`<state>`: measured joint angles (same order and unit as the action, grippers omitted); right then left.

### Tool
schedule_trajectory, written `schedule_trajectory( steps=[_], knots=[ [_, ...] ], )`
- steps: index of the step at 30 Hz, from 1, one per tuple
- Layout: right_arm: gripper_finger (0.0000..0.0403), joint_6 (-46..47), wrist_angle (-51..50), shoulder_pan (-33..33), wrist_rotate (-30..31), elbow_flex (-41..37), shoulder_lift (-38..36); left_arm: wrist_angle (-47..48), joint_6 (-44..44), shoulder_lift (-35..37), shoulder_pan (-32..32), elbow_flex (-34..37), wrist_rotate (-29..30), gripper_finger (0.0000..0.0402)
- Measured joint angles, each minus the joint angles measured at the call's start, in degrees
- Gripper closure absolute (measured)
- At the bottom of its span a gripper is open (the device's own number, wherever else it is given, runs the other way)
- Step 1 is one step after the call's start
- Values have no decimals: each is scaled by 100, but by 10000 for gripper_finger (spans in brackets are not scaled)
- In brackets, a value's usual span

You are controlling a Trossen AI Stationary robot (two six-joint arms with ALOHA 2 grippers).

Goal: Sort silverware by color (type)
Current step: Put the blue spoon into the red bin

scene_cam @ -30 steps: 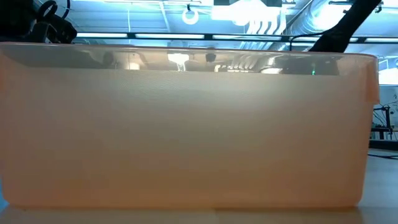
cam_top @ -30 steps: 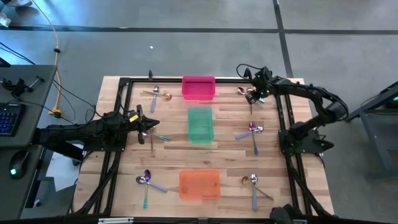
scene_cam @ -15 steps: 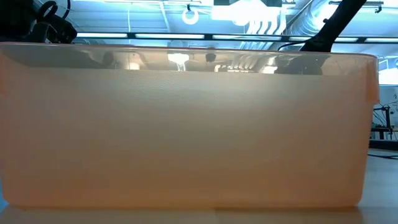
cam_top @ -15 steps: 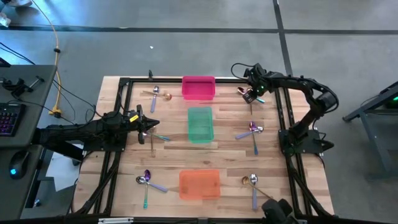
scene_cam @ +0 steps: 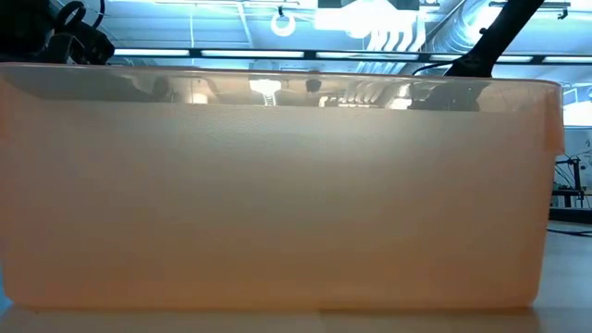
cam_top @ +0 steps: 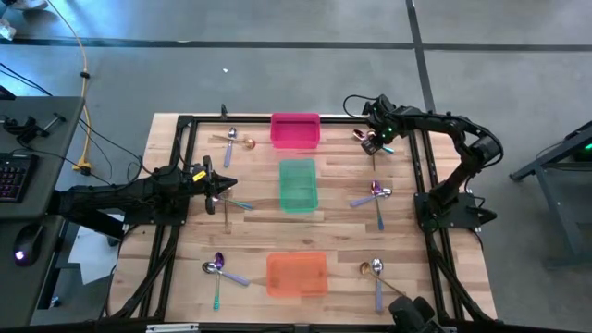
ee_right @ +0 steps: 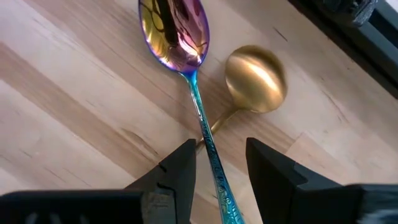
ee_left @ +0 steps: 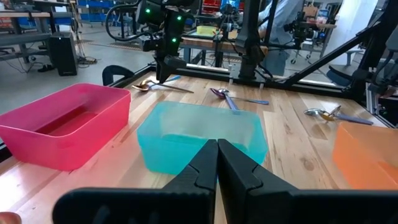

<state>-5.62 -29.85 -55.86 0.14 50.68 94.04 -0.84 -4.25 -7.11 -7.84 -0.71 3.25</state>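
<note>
Against the frame from one second ago, the right arm has folded its elbow in closer to the counter [cam_top: 250, 176], and its claw has shifted slightly toward the pink bin [cam_top: 295, 130]; over the last half second nothing visibly moves. The left arm and all the cutlery lie as before.

The right claw [cam_top: 372, 141] hangs at the far right corner of the counter, right of the pink bin, its fingers [ee_right: 176, 167] spread apart and holding nothing. Directly beneath it lies an iridescent purple spoon [ee_right: 177, 31] with a teal handle, the handle running into the gap between the two fingers. A gold spoon [ee_right: 255, 77] lies just beside it, its handle crossing under the teal one.

The left claw [cam_top: 225, 191] sits left of the green bin [cam_top: 298, 184], fingers pressed together with nothing visible between them, over a small pile of utensils [cam_top: 239, 203]. Other groups of spoons lie left of the pink bin, right of the green bin, and on both sides of the orange bin [cam_top: 297, 275].
</note>
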Motion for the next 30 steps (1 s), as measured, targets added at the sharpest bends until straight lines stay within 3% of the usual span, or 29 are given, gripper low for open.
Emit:
schedule_trajectory(
  steps=[4,15,30],
  knots=[
    [287,60,-72,0,-34,0,0,0,0,0,0,-1,0,401],
    [362,60,-365,0,-37,0,0,0,105,0,2,-2,-2,401],
    [330,68,-501,68,26,0,1,-2,146,0,2,-2,-7,401]
  ],
)
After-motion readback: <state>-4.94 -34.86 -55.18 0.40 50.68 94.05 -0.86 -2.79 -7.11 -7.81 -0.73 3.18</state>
